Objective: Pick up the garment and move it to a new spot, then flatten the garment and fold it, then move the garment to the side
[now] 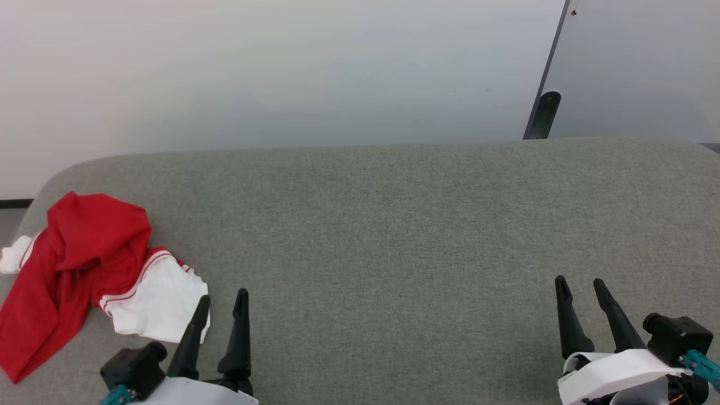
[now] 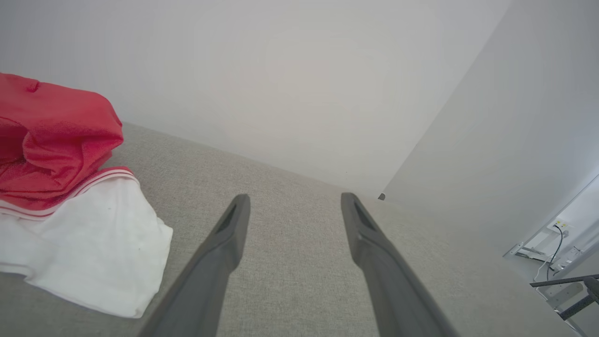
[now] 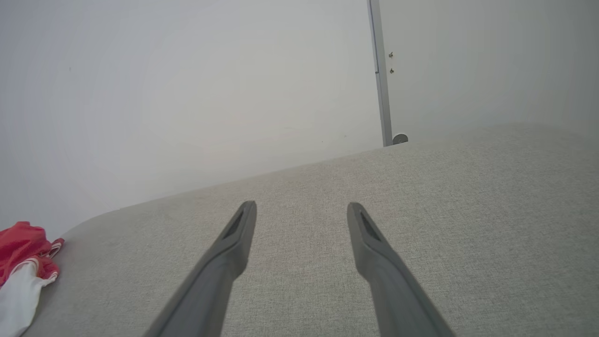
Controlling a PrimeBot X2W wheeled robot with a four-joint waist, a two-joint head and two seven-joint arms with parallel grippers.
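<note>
garment: red w/ white sleeves, crumpled in a heap; lies at the far left of the counter, by its rounded corner; red cloth runs down toward the near-left edge; in left wrist view it sits at the left, in right wrist view at the lower-left corner
white sleeve: red-white striped trim along its seam; spread flat on the side of the heap nearest the left tool
left tool: lower left of head view; fingers spread wide, nothing between them; left wrist view shows bare grey cloth in the gap; its outer finger is just beside the sleeve edge; contact: can't tell
right tool: lower right of head view, well apart from the garment; fingers spread, nothing held; right wrist view shows bare counter between them
counter: grey woven fabric top
wall: plain, pale, behind the counter's far edge
panel: pale, at the far right, w/ a dark edge strip; short dark post at its foot, near the counter's back edge
</note>
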